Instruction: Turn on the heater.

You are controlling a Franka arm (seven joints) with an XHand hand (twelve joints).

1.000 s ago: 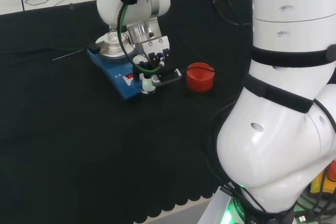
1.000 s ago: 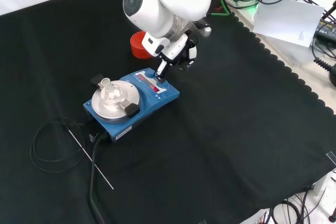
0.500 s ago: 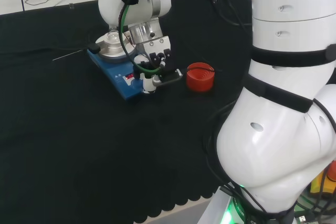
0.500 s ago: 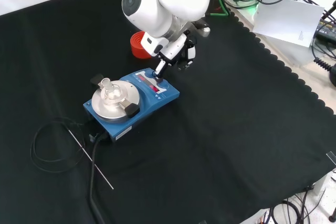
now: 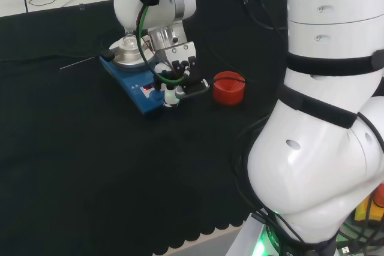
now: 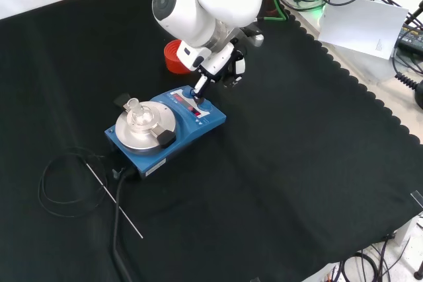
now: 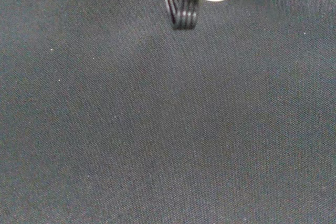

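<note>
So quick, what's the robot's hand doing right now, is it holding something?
Hand: holding nothing; one finger reaches down to the blue heater's control panel. Whether it is open or shut cannot be told.

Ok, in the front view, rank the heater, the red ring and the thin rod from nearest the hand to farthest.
1. Heater: just below the hand, a finger at its panel.
2. Red ring: left of the hand, behind the arm.
3. Rod: far lower left.

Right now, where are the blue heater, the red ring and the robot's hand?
heater [image 6: 198, 127]: front view, blue casing beside the round plate.
red ring [image 5: 228, 88]: head view, its ribbed side wall.
hand [image 5: 179, 67]: head view, its black and white palm.
</note>
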